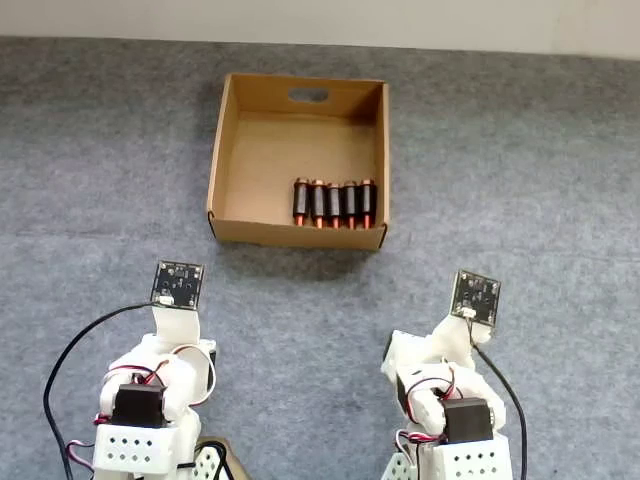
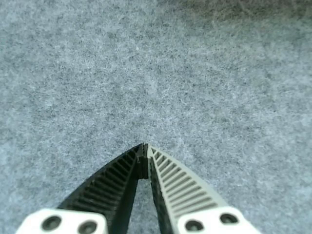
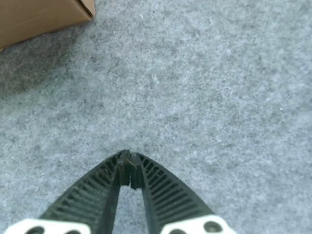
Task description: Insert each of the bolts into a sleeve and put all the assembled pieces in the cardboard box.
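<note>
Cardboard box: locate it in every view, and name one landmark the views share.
High view: cardboard box upper middle, five assembled pieces along its near wall.
Left wrist view: shut left pincer over grey carpet.
Right wrist view: the box's outer corner lies ahead of the shut right pincer, off to one side.
Shared landmark: the box's near right corner; grey carpet throughout.

Matt brown cardboard box (image 1: 222,150). Matt black sleeves (image 1: 334,203) over shiny copper-toned metal bolts (image 1: 319,224). Fuzzy grey felt-like cloth on the counter (image 1: 520,150). Ribbed matt plastic on left gripper (image 2: 146,149) and right gripper (image 3: 130,157).
</note>
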